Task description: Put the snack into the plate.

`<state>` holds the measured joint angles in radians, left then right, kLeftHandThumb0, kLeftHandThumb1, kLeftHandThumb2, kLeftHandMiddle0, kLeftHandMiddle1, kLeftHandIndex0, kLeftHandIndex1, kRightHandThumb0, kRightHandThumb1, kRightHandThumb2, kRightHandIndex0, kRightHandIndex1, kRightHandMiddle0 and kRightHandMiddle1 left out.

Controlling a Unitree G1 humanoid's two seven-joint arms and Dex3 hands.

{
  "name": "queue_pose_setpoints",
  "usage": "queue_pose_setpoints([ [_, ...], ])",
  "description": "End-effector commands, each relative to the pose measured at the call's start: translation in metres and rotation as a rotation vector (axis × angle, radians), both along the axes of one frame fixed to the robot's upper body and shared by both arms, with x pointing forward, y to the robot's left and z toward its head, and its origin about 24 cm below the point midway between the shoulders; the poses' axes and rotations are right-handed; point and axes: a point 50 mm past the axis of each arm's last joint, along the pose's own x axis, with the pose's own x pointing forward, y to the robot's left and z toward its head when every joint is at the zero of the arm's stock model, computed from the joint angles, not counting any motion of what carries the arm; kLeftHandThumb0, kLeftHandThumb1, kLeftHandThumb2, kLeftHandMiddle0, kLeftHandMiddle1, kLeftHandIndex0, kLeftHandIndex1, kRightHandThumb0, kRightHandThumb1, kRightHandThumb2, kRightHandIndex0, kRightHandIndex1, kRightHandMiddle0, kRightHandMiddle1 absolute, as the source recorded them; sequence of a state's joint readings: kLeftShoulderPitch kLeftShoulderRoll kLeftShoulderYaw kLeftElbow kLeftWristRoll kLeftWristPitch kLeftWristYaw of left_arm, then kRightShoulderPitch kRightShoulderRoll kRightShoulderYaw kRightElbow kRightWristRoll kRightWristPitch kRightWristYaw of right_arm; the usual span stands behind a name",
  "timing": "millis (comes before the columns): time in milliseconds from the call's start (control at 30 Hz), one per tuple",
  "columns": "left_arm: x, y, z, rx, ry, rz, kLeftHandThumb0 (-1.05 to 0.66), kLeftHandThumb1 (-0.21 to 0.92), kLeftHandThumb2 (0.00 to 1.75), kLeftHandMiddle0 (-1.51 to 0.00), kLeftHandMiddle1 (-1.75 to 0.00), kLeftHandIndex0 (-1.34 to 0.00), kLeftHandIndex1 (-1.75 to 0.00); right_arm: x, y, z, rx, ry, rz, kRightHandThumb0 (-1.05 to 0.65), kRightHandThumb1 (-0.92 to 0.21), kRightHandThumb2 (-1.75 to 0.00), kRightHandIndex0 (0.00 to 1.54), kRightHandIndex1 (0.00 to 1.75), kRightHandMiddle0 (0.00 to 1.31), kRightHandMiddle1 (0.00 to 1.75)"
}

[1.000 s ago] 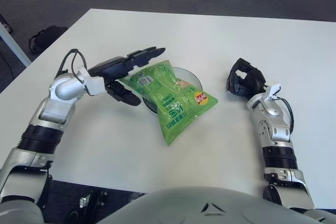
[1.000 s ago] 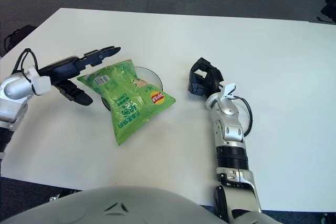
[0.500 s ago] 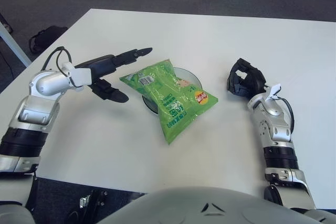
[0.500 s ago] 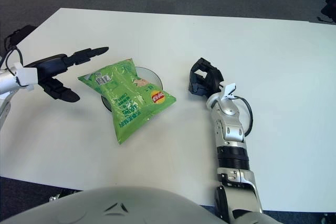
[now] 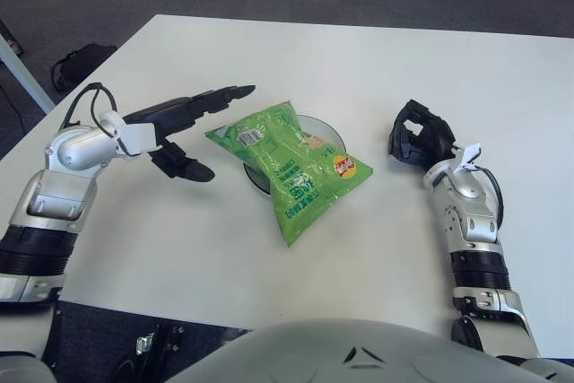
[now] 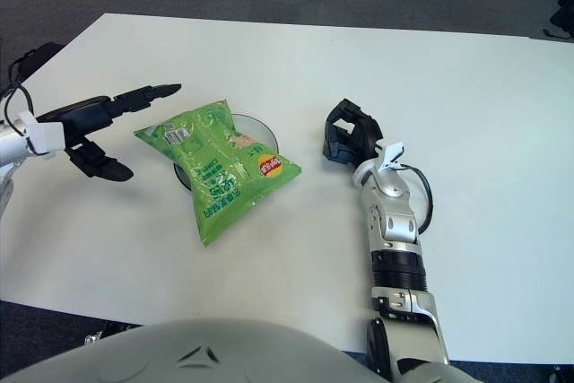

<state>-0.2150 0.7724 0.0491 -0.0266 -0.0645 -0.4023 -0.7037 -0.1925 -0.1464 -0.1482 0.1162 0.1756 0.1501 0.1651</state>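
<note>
A green snack bag (image 5: 289, 164) lies across a small dark plate (image 5: 327, 133) in the middle of the white table, its lower end hanging over the plate's near edge onto the table. My left hand (image 5: 190, 127) hovers to the left of the bag, apart from it, fingers spread and empty. My right hand (image 5: 418, 138) rests on the table to the right of the plate, fingers curled and holding nothing.
The white table (image 5: 359, 60) stretches far behind the plate. A dark bag (image 5: 79, 63) lies on the floor beyond the table's left edge.
My left hand has drawn back to the left, away from the snack bag. The bag stays on the plate. The right hand has not moved.
</note>
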Motion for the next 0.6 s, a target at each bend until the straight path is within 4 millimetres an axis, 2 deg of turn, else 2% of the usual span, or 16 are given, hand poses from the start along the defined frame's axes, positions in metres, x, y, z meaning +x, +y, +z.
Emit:
queue_pose_setpoints([
  [0,0.000,0.007,-0.001,-0.038,-0.052,0.070,-0.95,0.65,0.53,-0.03,-0.01,0.00,-0.10,-0.012,-0.003,-0.030,0.010,0.158,-0.014,-0.45,-0.40,-1.21,0.93,1.75,0.55,1.75],
  [33,0.000,0.007,-0.001,-0.041,-0.057,0.076,-0.95,0.66,0.52,-0.04,-0.01,0.00,-0.09,-0.012,-0.003,-0.030,0.010,0.158,-0.014,-0.45,-0.40,-1.21,0.94,1.75,0.55,1.75],
  [67,0.003,0.013,-0.010,-0.061,-0.057,0.119,-0.95,0.67,0.52,-0.04,-0.01,0.00,-0.09,-0.012,-0.003,-0.030,0.010,0.158,-0.014,-0.45,-0.40,-1.21,0.94,1.75,0.55,1.75],
  [133,0.016,0.031,-0.043,-0.087,-0.047,0.255,-0.94,0.72,0.51,-0.07,-0.02,0.00,-0.13,-0.011,-0.003,-0.031,0.009,0.158,-0.014,-0.45,-0.40,-1.21,0.94,1.75,0.55,1.75],
  [167,0.019,0.032,-0.052,-0.108,-0.060,0.291,-0.93,0.73,0.51,-0.07,-0.03,0.00,-0.13,-0.011,-0.002,-0.031,0.004,0.158,-0.014,-0.45,-0.40,-1.21,0.94,1.75,0.55,1.75],
  [333,0.025,0.036,-0.060,-0.193,-0.065,0.339,-0.93,0.87,0.42,-0.14,-0.04,0.00,-0.20,-0.011,-0.003,-0.031,-0.013,0.159,-0.012,-0.46,-0.39,-1.22,0.95,1.75,0.55,1.75],
  [467,0.030,0.043,-0.071,-0.229,-0.024,0.375,-0.94,0.91,0.41,-0.16,-0.04,0.00,-0.21,-0.011,-0.003,-0.030,-0.010,0.160,-0.012,-0.46,-0.39,-1.22,0.96,1.75,0.55,1.75],
  [567,0.034,0.046,-0.083,-0.349,0.067,0.420,-0.93,0.92,0.46,-0.17,-0.05,0.00,-0.22,-0.011,-0.003,-0.030,-0.004,0.161,-0.015,-0.46,-0.39,-1.22,0.96,1.75,0.55,1.75],
])
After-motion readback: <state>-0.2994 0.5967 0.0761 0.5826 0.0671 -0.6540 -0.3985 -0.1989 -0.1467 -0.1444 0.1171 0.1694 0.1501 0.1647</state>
